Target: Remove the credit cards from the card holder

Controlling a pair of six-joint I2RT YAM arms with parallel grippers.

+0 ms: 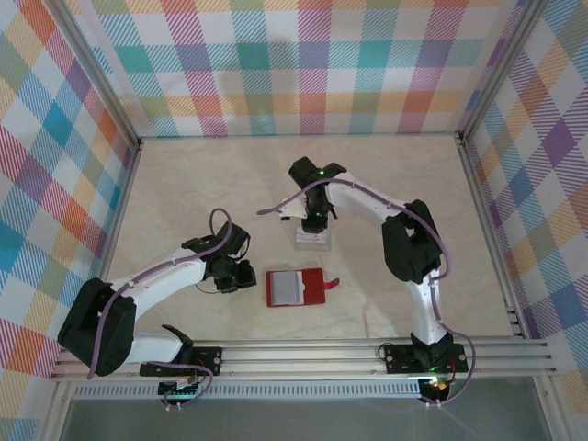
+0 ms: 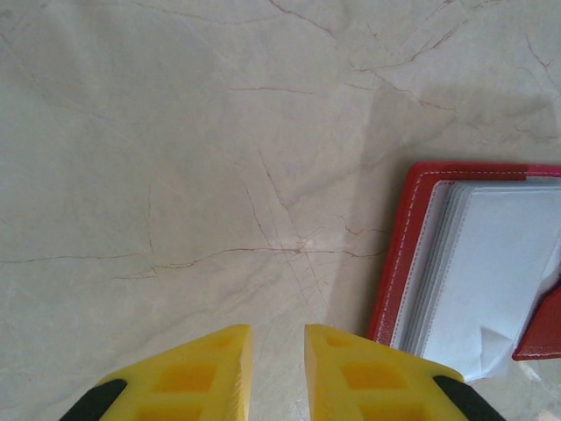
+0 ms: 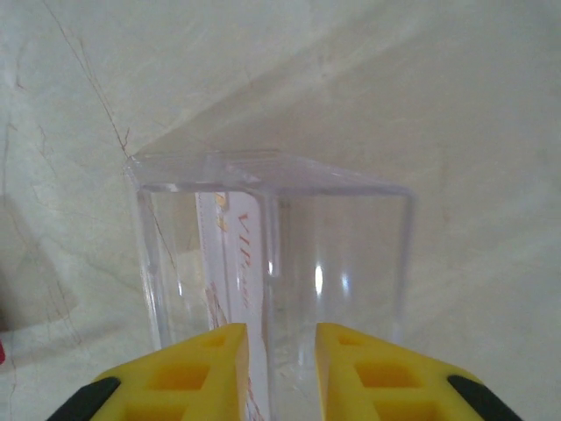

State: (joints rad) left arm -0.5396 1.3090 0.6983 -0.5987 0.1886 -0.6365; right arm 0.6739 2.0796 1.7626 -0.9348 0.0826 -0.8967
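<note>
At table centre, card holder (image 1: pixel 294 288) lies open, grey pockets up. L gripper (image 2: pixel 278 338) sits just beside it, fingers narrowly apart, empty, prob. ready to steady it. R gripper (image 3: pixel 280 338) hangs over clear box (image 3: pixel 272 237), credit card (image 3: pixel 238 263) upright inside; gripped or let go, cannot tell.

The card holder (image 1: pixel 294 288) lay open at the frame's lower centre, with a clear box (image 1: pixel 310 240) just above it. A card (image 3: pixel 235 281) apparently stood inside that box, left of its middle.
</note>
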